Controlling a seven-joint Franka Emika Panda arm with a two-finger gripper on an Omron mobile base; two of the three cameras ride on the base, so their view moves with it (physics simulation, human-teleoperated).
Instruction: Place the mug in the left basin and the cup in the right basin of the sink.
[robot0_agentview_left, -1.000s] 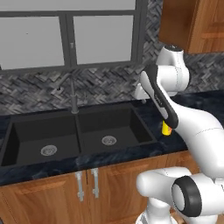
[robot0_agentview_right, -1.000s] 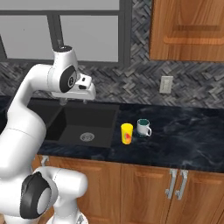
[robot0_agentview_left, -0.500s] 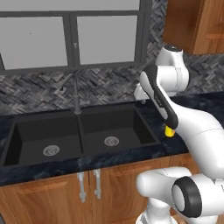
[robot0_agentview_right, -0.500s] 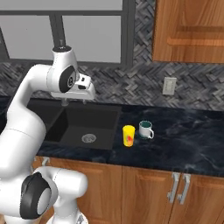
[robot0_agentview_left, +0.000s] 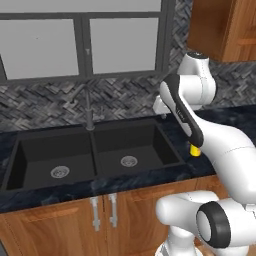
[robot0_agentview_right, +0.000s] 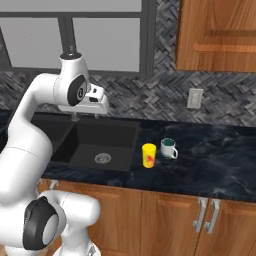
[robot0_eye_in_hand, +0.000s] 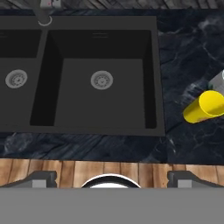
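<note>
Both basins hold nothing but their drains: left basin (robot0_agentview_left: 52, 162) and right basin (robot0_agentview_left: 131, 150) of the sink (robot0_eye_in_hand: 94, 127) each show just a round steel drain, and you can see the same from the hand view. The faucet (robot0_agentview_left: 88, 107) stands at the back over the centre divider.

Gripper (robot0_agentview_right: 86, 116) hangs high over the sink's front edge, above the right basin side. You've got the jaws spread as wide as they go, nothing between them, touching nothing. In the hand view the finger tips (robot0_eye_in_hand: 43, 177) sit far apart at the bottom.

Cup (robot0_agentview_right: 149, 155) and mug (robot0_agentview_right: 168, 148) are both on the dark counter (robot0_agentview_right: 210, 160) to the right of the sink, just beside each other, cup nearer the sink edge. Both upright, long axis vertical, open end up. Cup's red mark faces the right base camera. Mug handle points right, away from the sink. In the left base view you only get a sliver of the cup (robot0_agentview_left: 195, 150) behind the arm.
</note>
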